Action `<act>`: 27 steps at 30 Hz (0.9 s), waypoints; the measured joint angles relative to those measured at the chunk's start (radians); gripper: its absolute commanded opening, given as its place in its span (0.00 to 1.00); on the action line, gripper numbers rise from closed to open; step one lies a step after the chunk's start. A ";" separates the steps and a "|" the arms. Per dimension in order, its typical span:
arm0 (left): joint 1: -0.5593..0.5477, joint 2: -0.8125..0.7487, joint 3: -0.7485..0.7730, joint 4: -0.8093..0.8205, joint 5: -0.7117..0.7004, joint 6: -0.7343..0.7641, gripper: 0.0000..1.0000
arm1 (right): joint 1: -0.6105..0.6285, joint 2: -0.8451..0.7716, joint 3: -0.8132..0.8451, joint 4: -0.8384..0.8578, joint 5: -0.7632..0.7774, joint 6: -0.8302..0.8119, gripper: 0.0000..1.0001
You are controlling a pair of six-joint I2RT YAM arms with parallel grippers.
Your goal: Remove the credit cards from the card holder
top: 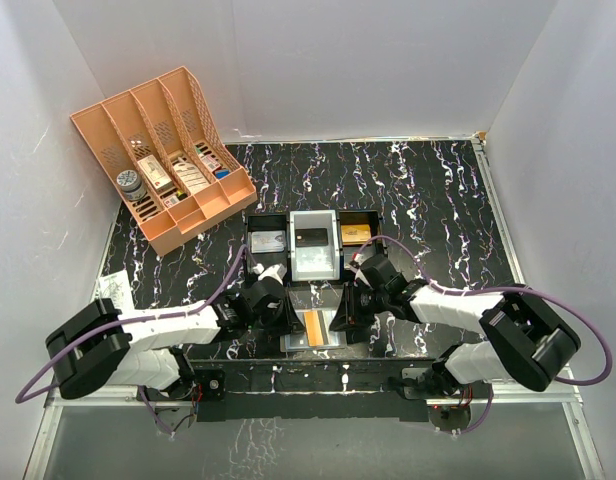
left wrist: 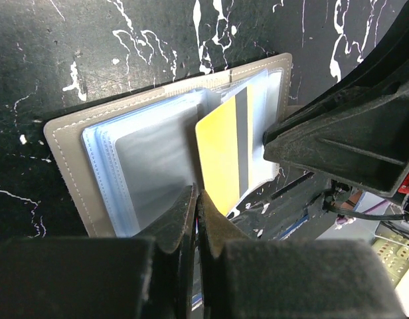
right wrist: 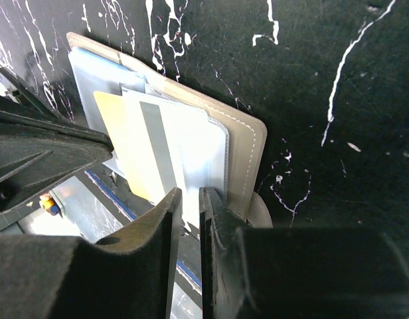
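Observation:
The card holder (top: 333,340) lies open on the black marbled table between my two grippers. Its grey stitched border (left wrist: 65,153) and pale-blue sleeves show in both wrist views (right wrist: 247,146). A gold-orange credit card (left wrist: 221,159) with a grey stripe sticks partly out of a sleeve towards the near edge (right wrist: 125,153) (top: 314,326). My left gripper (left wrist: 198,196) (top: 286,318) is shut at that card's near-left corner. My right gripper (right wrist: 186,196) (top: 340,315) is closed to a narrow gap on the holder's pale right sleeves. Whether further cards sit in the sleeves is hidden.
Behind the holder stand a black tray (top: 268,240) with a grey card, a white tray (top: 315,245) with a dark card, and a black tray (top: 356,232) with a gold card. A peach rack (top: 168,160) with small boxes stands at the back left.

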 measured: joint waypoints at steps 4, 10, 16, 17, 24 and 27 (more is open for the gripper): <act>0.000 -0.011 0.000 -0.013 -0.002 0.014 0.00 | 0.001 -0.017 0.008 -0.025 0.022 -0.004 0.18; 0.000 0.013 0.006 -0.015 0.002 0.021 0.01 | 0.001 -0.079 0.076 -0.150 0.080 -0.033 0.20; 0.000 0.021 0.007 0.000 0.010 0.019 0.16 | 0.013 -0.082 0.129 -0.144 0.070 -0.040 0.21; 0.000 0.021 0.007 0.004 0.011 0.019 0.19 | 0.018 -0.073 0.129 -0.137 0.064 -0.039 0.21; 0.000 0.021 0.007 0.040 0.023 0.006 0.39 | 0.030 0.025 0.090 -0.096 0.073 -0.035 0.20; 0.000 0.021 0.004 0.063 0.032 -0.003 0.42 | 0.027 0.034 0.069 -0.061 0.053 -0.014 0.20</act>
